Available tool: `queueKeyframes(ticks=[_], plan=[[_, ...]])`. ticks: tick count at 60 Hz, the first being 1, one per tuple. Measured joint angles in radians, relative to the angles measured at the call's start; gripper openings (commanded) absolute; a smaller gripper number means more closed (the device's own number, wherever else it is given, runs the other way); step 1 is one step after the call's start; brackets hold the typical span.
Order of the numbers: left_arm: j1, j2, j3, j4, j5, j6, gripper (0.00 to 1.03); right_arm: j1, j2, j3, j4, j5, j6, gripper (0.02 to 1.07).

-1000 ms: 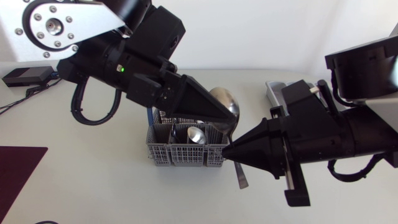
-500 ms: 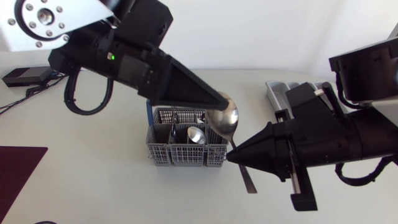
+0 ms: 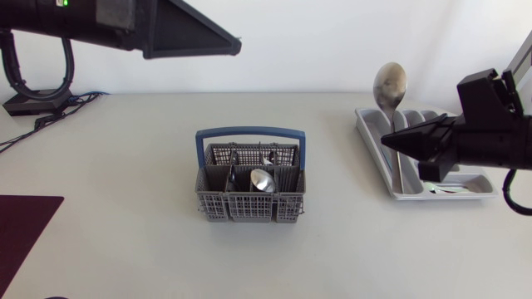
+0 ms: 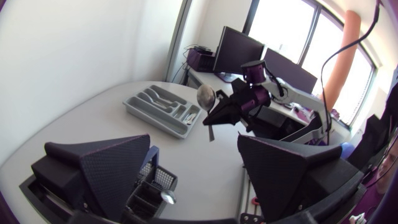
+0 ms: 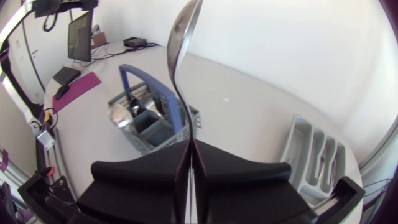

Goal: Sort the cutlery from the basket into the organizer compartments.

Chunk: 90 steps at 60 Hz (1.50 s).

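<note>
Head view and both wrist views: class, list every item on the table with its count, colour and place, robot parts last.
table: one, white, under everything.
basket: one, grey with blue handle, mid-table.
spoon in basket: at least one, silver, in a middle compartment.
organizer: one, grey, right of the basket.
held spoon: one, silver, bowl up, above the organizer.
mat: one, dark purple, table's left edge.
black box: one, table's left edge, with cables.
left gripper: one, black, open, raised.
right gripper: one, black, shut on the held spoon.
</note>
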Motion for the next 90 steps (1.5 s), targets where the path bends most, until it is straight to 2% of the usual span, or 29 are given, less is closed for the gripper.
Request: queueKeyframes(ticks=[6, 22, 32, 47, 63, 85, 90], plan=[[-0.034, -0.039, -0.065, 0.0, -0.129, 0.073, 0.98, -0.085, 0.116, 0.035, 0.066, 0.036, -0.007, 0.08], [-0.178, -0.06, -0.242, 0.045, -0.457, 0.206, 0.98, -0.217, 0.537, 0.223, 0.22, 0.232, -0.003, 0.08], [-0.256, -0.082, -0.324, 0.112, -0.594, 0.269, 0.98, -0.238, 0.779, 0.414, 0.252, 0.358, 0.022, 0.08], [-0.303, -0.108, -0.404, 0.171, -0.689, 0.348, 0.98, -0.238, 1.057, 0.671, 0.253, 0.541, 0.047, 0.08], [-0.304, -0.126, -0.443, 0.216, -0.727, 0.414, 0.98, -0.222, 1.285, 0.901, 0.213, 0.673, 0.075, 0.08], [-0.348, -0.129, -0.468, 0.232, -0.781, 0.439, 0.98, -0.222, 1.477, 1.101, 0.061, 0.739, 0.096, 0.08], [-0.366, -0.129, -0.47, 0.232, -0.799, 0.443, 0.98, -0.222, 1.483, 1.113, 0.048, 0.739, 0.096, 0.2]])
